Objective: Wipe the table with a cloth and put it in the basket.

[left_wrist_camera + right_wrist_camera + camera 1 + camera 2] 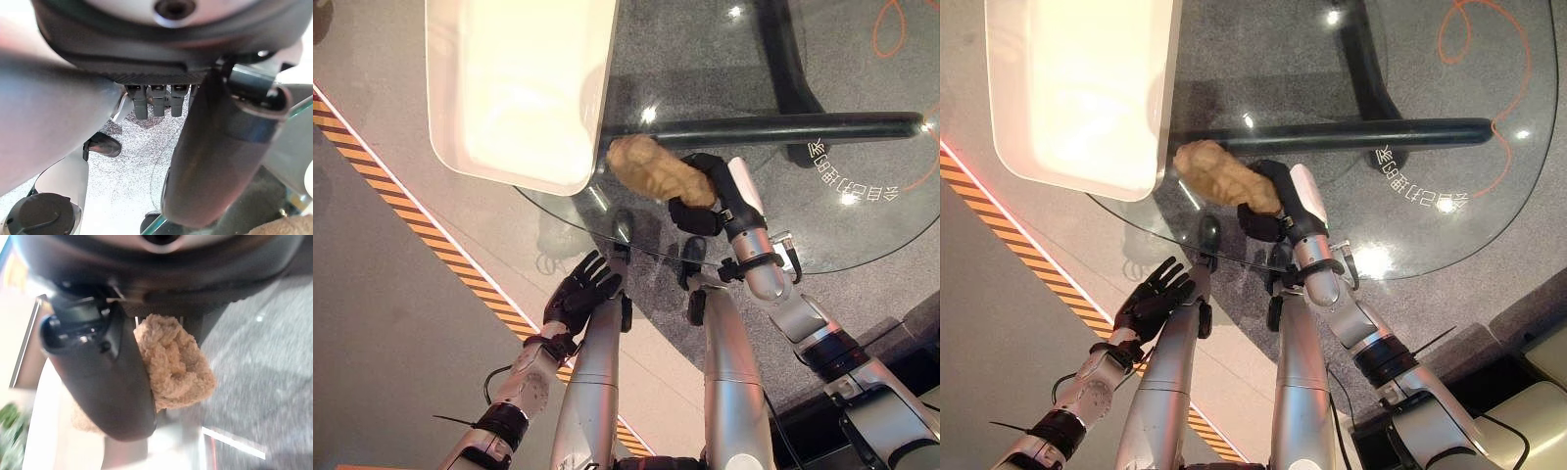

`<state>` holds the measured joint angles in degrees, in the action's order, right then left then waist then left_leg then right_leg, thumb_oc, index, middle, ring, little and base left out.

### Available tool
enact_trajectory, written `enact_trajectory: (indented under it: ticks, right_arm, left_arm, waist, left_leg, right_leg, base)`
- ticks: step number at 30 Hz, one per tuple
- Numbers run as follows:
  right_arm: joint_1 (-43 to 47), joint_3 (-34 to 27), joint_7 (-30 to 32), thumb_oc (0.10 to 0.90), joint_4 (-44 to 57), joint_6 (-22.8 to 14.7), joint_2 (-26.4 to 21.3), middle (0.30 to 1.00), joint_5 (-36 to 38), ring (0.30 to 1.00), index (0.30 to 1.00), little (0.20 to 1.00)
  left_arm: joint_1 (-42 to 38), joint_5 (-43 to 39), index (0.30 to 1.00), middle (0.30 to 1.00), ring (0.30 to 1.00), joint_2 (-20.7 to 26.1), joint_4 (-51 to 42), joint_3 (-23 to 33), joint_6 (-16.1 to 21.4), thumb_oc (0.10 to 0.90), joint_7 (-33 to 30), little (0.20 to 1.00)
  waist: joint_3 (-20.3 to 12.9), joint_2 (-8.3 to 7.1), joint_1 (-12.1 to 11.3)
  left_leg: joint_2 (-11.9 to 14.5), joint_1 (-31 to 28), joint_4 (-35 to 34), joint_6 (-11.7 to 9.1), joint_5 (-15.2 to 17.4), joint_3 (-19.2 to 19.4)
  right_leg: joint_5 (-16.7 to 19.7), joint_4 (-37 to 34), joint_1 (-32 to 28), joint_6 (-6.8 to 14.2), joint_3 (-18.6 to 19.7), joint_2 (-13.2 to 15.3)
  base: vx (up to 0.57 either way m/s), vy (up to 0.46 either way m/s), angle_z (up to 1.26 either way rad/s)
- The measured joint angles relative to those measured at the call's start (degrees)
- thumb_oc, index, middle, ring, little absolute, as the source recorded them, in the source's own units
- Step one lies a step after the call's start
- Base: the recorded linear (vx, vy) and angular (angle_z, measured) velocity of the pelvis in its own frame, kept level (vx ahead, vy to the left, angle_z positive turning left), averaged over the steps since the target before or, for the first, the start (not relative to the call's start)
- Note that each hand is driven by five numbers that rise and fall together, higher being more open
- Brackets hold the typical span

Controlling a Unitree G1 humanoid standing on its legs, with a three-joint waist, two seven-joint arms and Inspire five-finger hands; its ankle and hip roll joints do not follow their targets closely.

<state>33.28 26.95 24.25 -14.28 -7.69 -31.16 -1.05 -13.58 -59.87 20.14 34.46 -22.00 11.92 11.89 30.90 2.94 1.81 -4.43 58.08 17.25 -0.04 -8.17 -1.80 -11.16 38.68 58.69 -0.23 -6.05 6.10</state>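
1. We count one cloth (651, 168), tan and bunched into a lump, at the centre of the left eye view, just right of the basket's lower right corner.
2. One right hand (697, 201) grips that cloth: in the right wrist view the cloth (173, 363) is pinched between thumb and curled fingers.
3. One basket (514, 88), white and rectangular, fills the upper left of the frame. The cloth's left end is at its near corner; we cannot tell whether they touch.
4. One round glass table (862, 225) spans the centre and right of the frame, a dark base bar visible through the glass. The basket overlaps its left edge.
5. One left hand (579, 292) sits at lower centre-left, below the table rim, fingers spread and holding nothing.
6. One striped yellow-and-black floor line (372, 152) crosses the left side diagonally.
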Motion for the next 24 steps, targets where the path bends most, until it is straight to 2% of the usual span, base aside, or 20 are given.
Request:
enact_trajectory:
  ticks: [4, 11, 20, 24]
  right_arm:
    - [1.7, -3.5, 4.9, 0.1, -3.3, -0.1, 0.2, 0.3, 2.1, 0.3, 0.3, 0.2]
    - [4.5, -9.3, 8.5, 0.1, -8.0, -0.3, -0.1, 0.3, 9.9, 0.3, 0.3, 0.2]
    - [5.1, -10.7, 12.9, 0.1, -9.0, -0.6, -0.7, 0.3, 13.9, 0.3, 0.3, 0.2]
    - [6.6, -11.9, 15.7, 0.1, -10.5, -2.5, -0.6, 0.3, 14.7, 0.3, 0.3, 0.2]
  left_arm:
    - [-0.1, 0.0, 0.9, 0.9, 0.9, -0.1, 0.3, 0.0, 0.0, 0.8, 0.2, 0.9]
    - [0.0, 0.0, 0.9, 0.9, 0.9, 0.1, 0.3, 0.0, 0.2, 0.8, 0.2, 0.9]
    - [-0.1, -0.1, 0.9, 0.9, 0.9, 0.7, -0.1, -0.8, 0.2, 0.8, 0.1, 0.9]
    - [0.1, -1.2, 0.9, 0.9, 0.9, 1.2, -1.5, -1.2, 0.8, 0.8, 0.1, 0.9]
  waist:
    - [0.0, 0.0, -0.1]
    - [0.0, -0.19, -0.1]
    - [0.0, -0.22, 0.1]
    - [-0.1, -0.78, -0.1]
  left_leg:
    - [0.0, 0.1, 0.6, -0.1, -0.3, 0.0]
    - [0.0, 0.1, 0.8, 0.1, 0.1, 0.1]
    - [0.1, 0.2, 0.6, 0.5, -0.1, 0.8]
    - [0.1, 1.1, -0.2, 0.9, -0.3, 1.3]
  right_leg:
    - [0.0, 0.2, -0.1, 0.0, 0.0, 0.1]
    - [0.3, -0.7, -0.2, 0.1, 0.1, -0.1]
    - [0.6, -0.9, -0.1, 0.6, 0.4, -0.1]
    - [0.6, -0.4, 1.7, 0.8, 1.1, 0.0]
  base:
    - [0.0, 0.0, 0.0]
    - [0.0, -0.01, -0.03]
    - [-0.02, -0.003, -0.01]
    - [0.03, 0.004, -0.01]
